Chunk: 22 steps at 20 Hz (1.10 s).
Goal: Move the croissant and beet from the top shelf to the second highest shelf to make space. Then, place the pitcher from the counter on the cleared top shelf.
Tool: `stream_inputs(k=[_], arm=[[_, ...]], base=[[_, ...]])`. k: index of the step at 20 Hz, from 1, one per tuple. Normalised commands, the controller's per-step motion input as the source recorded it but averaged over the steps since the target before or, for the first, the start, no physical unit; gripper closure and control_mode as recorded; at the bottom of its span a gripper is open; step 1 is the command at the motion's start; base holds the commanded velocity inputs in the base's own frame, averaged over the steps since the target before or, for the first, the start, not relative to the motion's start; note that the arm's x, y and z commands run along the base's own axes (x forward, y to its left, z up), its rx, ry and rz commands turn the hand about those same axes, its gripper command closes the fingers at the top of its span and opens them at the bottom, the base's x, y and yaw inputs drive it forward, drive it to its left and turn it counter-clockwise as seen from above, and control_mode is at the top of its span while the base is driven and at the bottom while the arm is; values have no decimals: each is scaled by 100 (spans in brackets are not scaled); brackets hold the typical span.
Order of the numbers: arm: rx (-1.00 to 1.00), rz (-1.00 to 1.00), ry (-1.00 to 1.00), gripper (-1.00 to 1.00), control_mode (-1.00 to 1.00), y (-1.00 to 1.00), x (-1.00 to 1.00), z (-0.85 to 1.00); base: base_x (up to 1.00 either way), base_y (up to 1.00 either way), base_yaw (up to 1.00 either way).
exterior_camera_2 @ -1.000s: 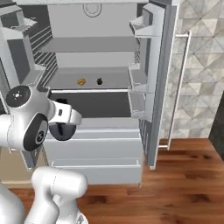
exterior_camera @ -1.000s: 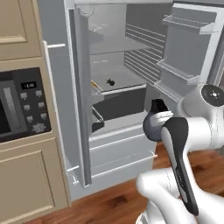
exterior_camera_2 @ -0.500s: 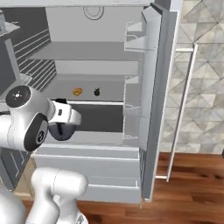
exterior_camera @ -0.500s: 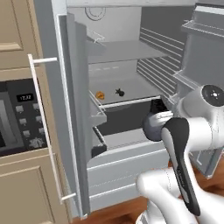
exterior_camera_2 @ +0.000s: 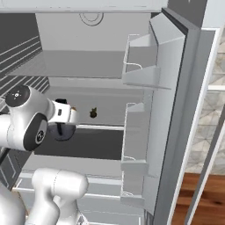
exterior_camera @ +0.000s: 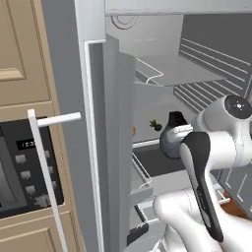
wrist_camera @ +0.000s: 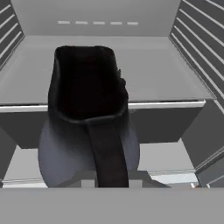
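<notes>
My gripper (exterior_camera: pixel 181 133) is shut on the looped handle of the dark glossy pitcher (exterior_camera: pixel 171 139), holding it upright in front of the open fridge. In the hand view the pitcher (wrist_camera: pixel 87 122) stands close up, handle toward me. Seen from the left, the top shelf (exterior_camera_2: pixel 83 67) is a bare grey panel above the hand. On the shelf below lies the beet (exterior_camera_2: pixel 93 113), just past the pitcher (exterior_camera_2: pixel 60 130); the same beet (exterior_camera: pixel 155 125) sits near the croissant (exterior_camera: pixel 133 130), which peeks out orange behind the door edge.
The left fridge door (exterior_camera: pixel 106 147) with its long white handle (exterior_camera: pixel 45 172) stands open close by, beside a black oven panel (exterior_camera: pixel 22 170). The right door's wire-railed bins (exterior_camera_2: pixel 139 66) jut inward. A shelf front edge (wrist_camera: pixel 170 105) runs behind the pitcher.
The whole picture has grown and shifted: the base has driven closer to the fridge. The pitcher stays in the shut gripper, at about the same place before the arm.
</notes>
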Motion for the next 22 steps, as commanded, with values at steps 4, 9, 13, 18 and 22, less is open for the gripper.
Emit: stream_inputs(k=[4, 9, 13, 18, 22], arm=[[0, 1, -11, 100, -100, 0, 0, 15], [0, 0, -15, 100, -100, 0, -6, 68], [0, 0, -12, 100, -100, 0, 0, 74], [0, 0, -5, 100, -100, 0, 4, 63], [0, 0, -7, 100, -100, 0, 9, 34]], base=[[8, 0, 2], [0, 0, 0], [0, 0, 0], [0, 0, 0], [0, 0, 0]])
